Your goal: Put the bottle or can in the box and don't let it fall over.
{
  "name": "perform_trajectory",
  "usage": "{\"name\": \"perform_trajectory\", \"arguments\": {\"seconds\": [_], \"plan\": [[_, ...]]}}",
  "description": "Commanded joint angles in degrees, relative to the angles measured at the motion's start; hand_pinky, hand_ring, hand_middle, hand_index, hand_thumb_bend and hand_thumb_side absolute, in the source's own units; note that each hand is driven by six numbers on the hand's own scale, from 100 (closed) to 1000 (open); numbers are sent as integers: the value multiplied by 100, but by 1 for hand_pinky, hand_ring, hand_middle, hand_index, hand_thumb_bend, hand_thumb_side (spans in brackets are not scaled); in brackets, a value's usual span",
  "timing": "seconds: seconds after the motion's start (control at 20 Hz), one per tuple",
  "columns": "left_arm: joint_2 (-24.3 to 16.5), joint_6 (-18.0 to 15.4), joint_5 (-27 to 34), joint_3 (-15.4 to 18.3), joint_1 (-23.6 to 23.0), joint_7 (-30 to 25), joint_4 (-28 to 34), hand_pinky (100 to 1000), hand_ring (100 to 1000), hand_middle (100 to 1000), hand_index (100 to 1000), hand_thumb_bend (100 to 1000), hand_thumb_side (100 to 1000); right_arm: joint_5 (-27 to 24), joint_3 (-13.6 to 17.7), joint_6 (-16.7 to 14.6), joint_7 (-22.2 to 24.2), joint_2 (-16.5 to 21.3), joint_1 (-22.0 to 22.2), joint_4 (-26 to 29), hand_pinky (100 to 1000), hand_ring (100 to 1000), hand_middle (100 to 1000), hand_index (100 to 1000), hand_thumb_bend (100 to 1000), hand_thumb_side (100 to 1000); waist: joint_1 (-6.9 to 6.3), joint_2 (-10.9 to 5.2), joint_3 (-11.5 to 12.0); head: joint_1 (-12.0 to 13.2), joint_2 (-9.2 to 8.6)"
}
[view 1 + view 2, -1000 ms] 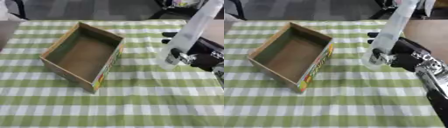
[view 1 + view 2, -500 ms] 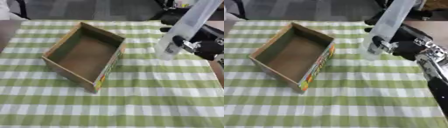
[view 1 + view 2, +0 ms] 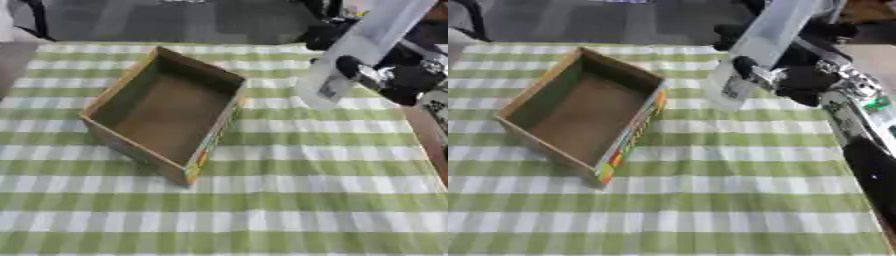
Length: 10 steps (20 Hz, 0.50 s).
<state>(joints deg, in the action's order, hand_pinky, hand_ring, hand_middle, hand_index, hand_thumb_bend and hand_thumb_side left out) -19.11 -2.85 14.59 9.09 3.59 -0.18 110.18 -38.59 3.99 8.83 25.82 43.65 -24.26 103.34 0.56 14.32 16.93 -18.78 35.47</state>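
Right hand (image 3: 802,82) had its fingers wrapped round the clear plastic bottle (image 3: 759,47), carried tilted above the cloth, open cardboard box (image 3: 166,112) to its left, likely for an upright drop-in.

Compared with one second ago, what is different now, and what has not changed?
The right hand, shut on the clear bottle, has carried it up and toward the far side of the table, a little nearer the box. The bottle is tilted as before. The box is empty and has not moved on the checked cloth.
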Motion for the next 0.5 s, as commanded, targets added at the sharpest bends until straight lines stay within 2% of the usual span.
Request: {"name": "perform_trajectory", "arguments": {"seconds": [0.05,0.5], "plan": [[-153,-8,8,9,38,-31,80,916,760,921,845,118,838,-1,-135,89,5,142,-338,-62,950,1000,1000,316,100,100,-13,-147,12,-194,-112],[-154,-4,12,-9,42,-62,72,917,760,920,845,119,839,201,-647,289,323,-89,-1040,-318,946,1000,1000,311,100,100,-3,-158,57,-234,-151]]}}
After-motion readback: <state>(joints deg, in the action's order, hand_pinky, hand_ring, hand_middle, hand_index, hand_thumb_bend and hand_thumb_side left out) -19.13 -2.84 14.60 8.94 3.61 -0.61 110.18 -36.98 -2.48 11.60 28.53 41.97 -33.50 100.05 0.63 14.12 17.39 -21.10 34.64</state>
